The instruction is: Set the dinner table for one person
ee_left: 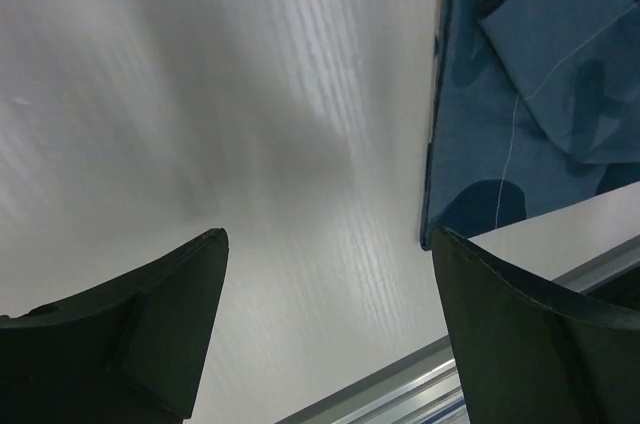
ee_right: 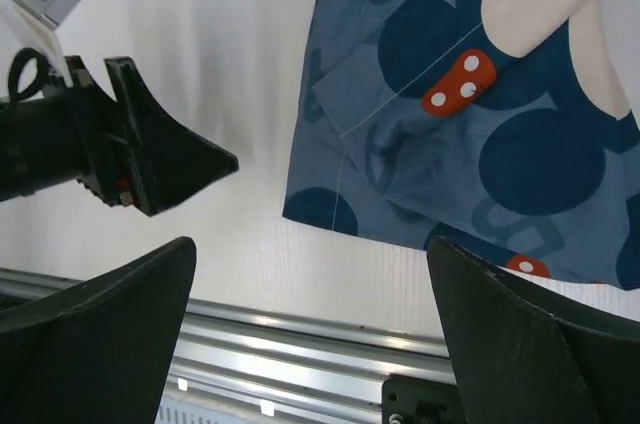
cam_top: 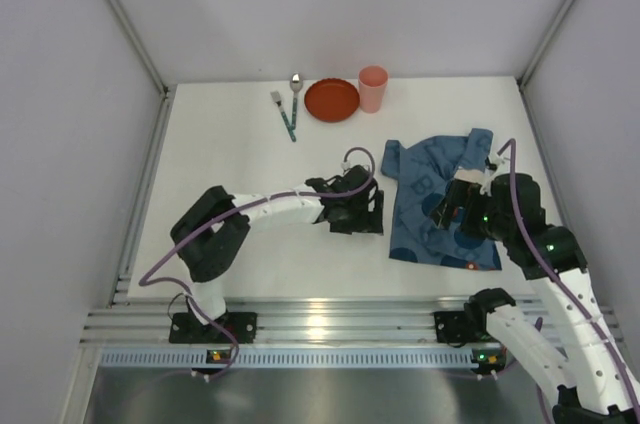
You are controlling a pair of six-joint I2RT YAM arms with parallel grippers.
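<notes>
The dinner table (cam_top: 230, 174) is a large white top. A crumpled blue cartoon-print cloth mat (cam_top: 440, 206) lies on its right half, seen too as the mat (ee_right: 470, 114) and its left edge (ee_left: 530, 94). At the far edge stand a red plate (cam_top: 332, 100) and a pink cup (cam_top: 372, 88), with a fork (cam_top: 283, 112) and a spoon (cam_top: 294, 92) to their left. My left gripper (cam_top: 368, 210) (ee_left: 328, 234) hangs open over bare table just left of the mat. Over the mat's near part my right gripper (cam_top: 447, 206) (ee_right: 310, 244) is open and holds nothing.
A metal rail (cam_top: 330, 319) (ee_right: 300, 344) runs along the table's near edge, close under both grippers. Grey walls close in the left, right and far sides. The left gripper (ee_right: 130, 159) shows in the right wrist view, a short way from the mat's corner.
</notes>
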